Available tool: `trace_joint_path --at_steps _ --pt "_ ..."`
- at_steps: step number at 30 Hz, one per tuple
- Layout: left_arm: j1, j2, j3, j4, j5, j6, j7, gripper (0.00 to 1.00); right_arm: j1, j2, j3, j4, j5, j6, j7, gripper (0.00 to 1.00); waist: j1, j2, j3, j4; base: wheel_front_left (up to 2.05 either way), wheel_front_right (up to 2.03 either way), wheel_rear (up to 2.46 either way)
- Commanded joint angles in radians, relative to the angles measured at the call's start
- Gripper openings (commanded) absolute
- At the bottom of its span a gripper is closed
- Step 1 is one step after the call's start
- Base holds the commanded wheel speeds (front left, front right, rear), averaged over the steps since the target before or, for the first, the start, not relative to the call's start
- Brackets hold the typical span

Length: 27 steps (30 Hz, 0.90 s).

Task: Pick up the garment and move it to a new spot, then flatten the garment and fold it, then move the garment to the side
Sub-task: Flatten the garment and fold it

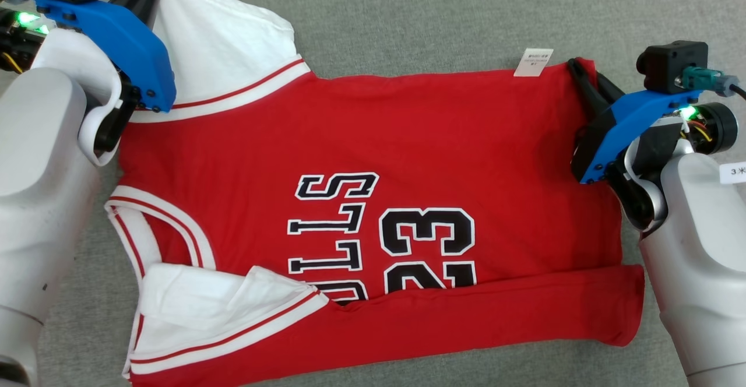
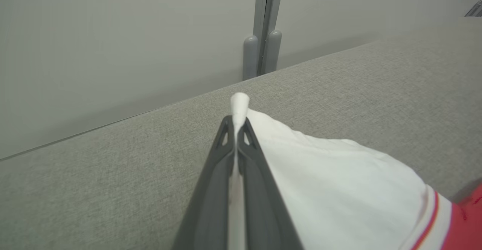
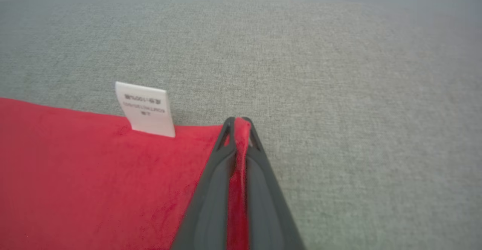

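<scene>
The jersey's (image 1: 373, 130) folded edge hides part of its lettering (image 1: 428, 232).

The garment (image 1: 373, 142) is soft knit cloth: its red body matt, with a faint velvety nap in the right wrist view, its white sleeve (image 1: 221, 31) at 11 o'clock in the head view smooth and matt. The black lettering (image 1: 379, 229) looks flat and slightly sleek, like print. The care label (image 1: 533, 62) at 1 o'clock is thin, stiff and white, cloth or paper I cannot tell. The table cover (image 1: 408, 14) is grey coarse-woven cloth, matt and grainy. The left gripper (image 2: 236, 124) and right gripper (image 3: 237, 124) have fingers (image 2: 212, 205) of smooth, dark, matt plastic. The blue brackets (image 1: 125, 43) are matt plastic; the pale forearm shells (image 1: 41, 159) are smooth with a soft sheen.
</scene>
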<state>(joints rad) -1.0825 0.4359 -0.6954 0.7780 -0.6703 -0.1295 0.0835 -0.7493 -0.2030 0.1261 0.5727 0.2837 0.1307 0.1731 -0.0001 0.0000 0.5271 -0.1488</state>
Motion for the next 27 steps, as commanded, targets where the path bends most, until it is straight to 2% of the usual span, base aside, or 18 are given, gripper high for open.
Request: trace_joint_path --at_steps 1,7,12,17,27 --pt "0.011 0.004 -0.003 -0.007 -0.008 -0.001 -0.02 0.0 0.0 -0.004 -0.003 0.007 -0.002 0.0 -0.023 0.0 0.0001 0.0 -0.012 0.001 0.0 0.0 0.0" --pt "0.091 0.013 0.007 -0.072 -0.026 0.002 -0.109 0.0 0.053 -0.016 -0.008 0.022 0.002 0.0 -0.133 0.0 0.0001 0.0 -0.075 0.018 0.0 0.0 0.0" --pt "0.206 0.033 0.013 -0.192 -0.042 0.031 -0.157 0.0 0.114 -0.032 -0.005 0.007 0.008 0.0 -0.201 0.0 0.0001 0.0 -0.126 0.038 0.0 0.0 0.0" --pt "0.35 0.071 0.021 -0.35 -0.062 0.084 -0.18 0.0 0.187 -0.047 -0.002 -0.028 0.018 0.0 -0.241 0.0 0.0001 0.0 -0.166 0.054 0.0 0.0 0.0" --pt "0.631 0.14 0.031 -0.649 -0.095 0.232 -0.203 0.0 0.302 -0.061 -0.011 -0.061 0.049 0.0 -0.277 0.0 0.0001 0.0 -0.213 0.077 0.0 0.0 0.0"
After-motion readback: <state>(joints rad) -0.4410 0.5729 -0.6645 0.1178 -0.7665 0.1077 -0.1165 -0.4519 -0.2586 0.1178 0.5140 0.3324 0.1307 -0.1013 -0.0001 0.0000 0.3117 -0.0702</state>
